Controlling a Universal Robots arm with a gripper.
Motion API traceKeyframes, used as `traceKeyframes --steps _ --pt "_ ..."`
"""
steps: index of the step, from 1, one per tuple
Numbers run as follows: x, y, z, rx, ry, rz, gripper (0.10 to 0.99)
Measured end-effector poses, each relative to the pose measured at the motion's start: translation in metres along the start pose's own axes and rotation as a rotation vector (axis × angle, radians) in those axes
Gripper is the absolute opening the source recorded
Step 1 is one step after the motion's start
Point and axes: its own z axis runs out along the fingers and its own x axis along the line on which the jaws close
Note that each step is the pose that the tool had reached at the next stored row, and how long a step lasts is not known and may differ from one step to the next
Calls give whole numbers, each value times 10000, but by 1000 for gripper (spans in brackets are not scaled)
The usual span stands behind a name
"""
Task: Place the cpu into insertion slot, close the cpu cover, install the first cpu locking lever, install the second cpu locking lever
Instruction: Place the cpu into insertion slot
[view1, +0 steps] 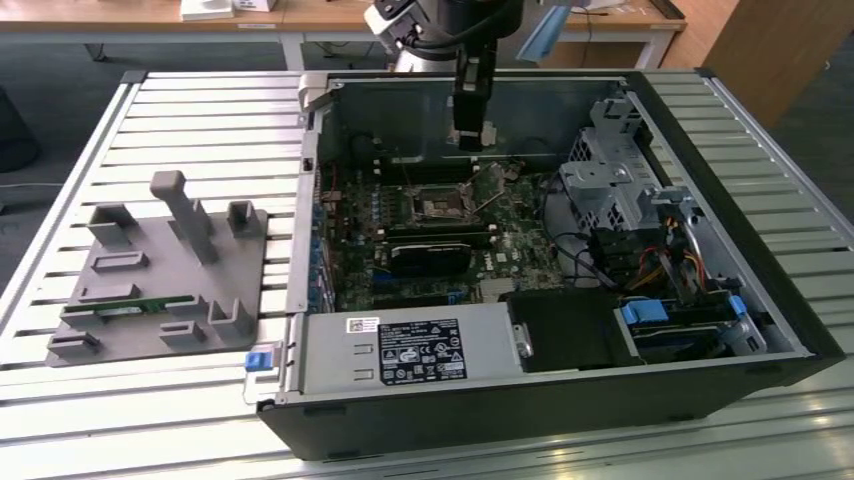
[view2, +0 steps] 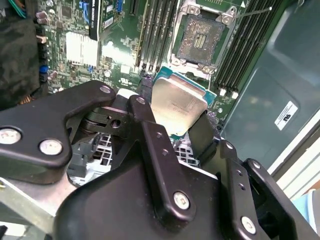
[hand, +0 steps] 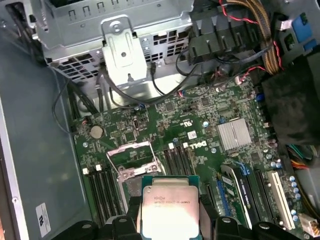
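My gripper (view1: 471, 128) hangs inside the open computer case, above the motherboard (view1: 414, 270) near the case's back wall. It is shut on the cpu (view2: 177, 107), a flat square chip with a silver-grey top, held by two opposite edges between the black fingers (view2: 145, 112). In the first wrist view the cpu (hand: 169, 207) sits just short of the insertion slot (hand: 129, 187). The insertion slot (view2: 200, 37) is bare, with a dark centre and a silver rim. The cpu cover (hand: 134, 156) stands open beside the slot. A thin lever rod (view2: 255, 12) sticks out at one corner.
A metal drive cage (view1: 607, 190) and cable bundles (view1: 667, 260) fill the case at the exterior view's right. A black card (view1: 427, 255) lies in front of the slot, and the power supply (view1: 400, 350) is nearer the front. A grey fixture plate (view1: 147, 270) rests outside on the slatted table.
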Motion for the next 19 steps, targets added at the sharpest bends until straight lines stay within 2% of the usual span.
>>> traceKeyframes --steps 11,19 --pt "0 -1 6 -15 -79 905 541" --pt "1 -2 13 -33 -171 1868 541"
